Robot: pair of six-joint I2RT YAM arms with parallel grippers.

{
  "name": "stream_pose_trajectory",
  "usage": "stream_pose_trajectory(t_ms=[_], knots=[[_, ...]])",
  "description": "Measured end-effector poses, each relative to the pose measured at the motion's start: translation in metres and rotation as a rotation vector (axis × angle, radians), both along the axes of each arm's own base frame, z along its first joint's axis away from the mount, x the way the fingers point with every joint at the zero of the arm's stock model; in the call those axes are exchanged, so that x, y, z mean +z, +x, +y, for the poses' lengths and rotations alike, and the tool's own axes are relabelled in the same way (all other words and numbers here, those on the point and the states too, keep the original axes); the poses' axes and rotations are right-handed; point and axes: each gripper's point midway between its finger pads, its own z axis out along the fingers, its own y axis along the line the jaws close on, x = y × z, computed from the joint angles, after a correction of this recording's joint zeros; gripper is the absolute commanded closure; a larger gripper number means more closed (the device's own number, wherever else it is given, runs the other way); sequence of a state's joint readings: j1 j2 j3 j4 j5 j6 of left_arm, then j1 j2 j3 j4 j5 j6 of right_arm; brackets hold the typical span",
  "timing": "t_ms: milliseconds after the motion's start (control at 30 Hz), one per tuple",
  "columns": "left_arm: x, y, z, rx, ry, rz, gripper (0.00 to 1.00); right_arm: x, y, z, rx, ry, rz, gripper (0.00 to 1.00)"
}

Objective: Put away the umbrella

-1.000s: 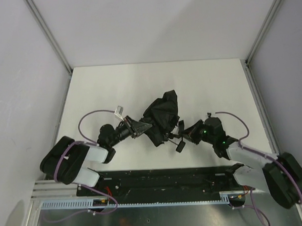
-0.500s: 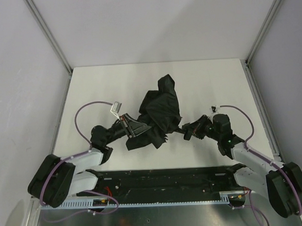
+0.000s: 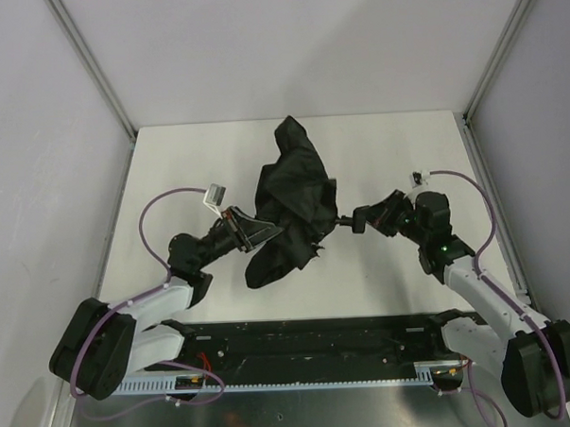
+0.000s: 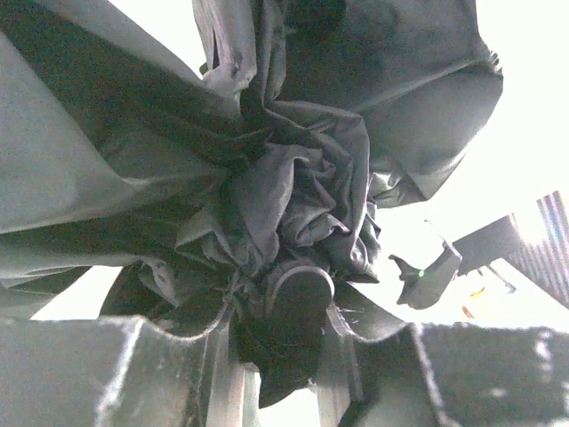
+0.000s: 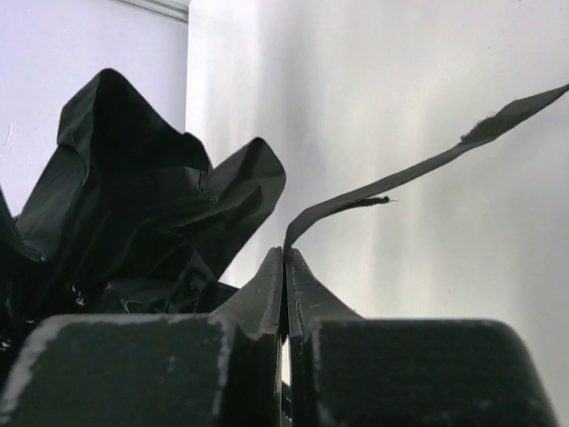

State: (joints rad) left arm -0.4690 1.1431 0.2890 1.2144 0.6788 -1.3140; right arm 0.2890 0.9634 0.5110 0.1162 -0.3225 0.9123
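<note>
The umbrella (image 3: 290, 209) is crumpled black fabric; the left gripper (image 3: 267, 235) clamps its rounded end, the right gripper (image 3: 354, 220) pinches its flat strap (image 5: 400, 173).

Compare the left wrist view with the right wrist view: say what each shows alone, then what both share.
Left wrist only: the umbrella's bunched fabric gathered around a rounded end cap between the left jaws, and the right arm with its green light behind. Right wrist only: the right jaws shut on the flat closure strap, which slants off to the upper right. Both: crumpled black umbrella fabric close to the camera.
</note>
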Motion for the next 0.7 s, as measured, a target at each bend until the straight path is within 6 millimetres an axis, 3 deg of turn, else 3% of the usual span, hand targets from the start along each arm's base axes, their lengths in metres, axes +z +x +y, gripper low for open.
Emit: stream_pose_trajectory(t_ms=[167, 267, 467, 600, 700], knots=[[0.014, 0.014, 0.001, 0.04, -0.048, 0.063, 1.0, -0.001, -0.002, 0.009, 0.038, -0.023, 0.002, 1.0], [0.027, 0.023, -0.001, 0.054, -0.075, 0.076, 1.0, -0.006, -0.02, 0.026, 0.098, -0.065, 0.002, 1.0], [0.073, 0.045, -0.005, 0.055, -0.177, 0.08, 1.0, -0.005, -0.055, 0.045, 0.163, -0.149, -0.094, 1.0], [0.102, 0.047, -0.006, 0.031, -0.239, 0.069, 1.0, -0.03, -0.055, 0.043, 0.147, -0.126, -0.081, 1.0], [0.123, 0.045, -0.003, 0.022, -0.276, 0.036, 1.0, -0.065, -0.058, 0.039, 0.144, -0.141, 0.008, 1.0]])
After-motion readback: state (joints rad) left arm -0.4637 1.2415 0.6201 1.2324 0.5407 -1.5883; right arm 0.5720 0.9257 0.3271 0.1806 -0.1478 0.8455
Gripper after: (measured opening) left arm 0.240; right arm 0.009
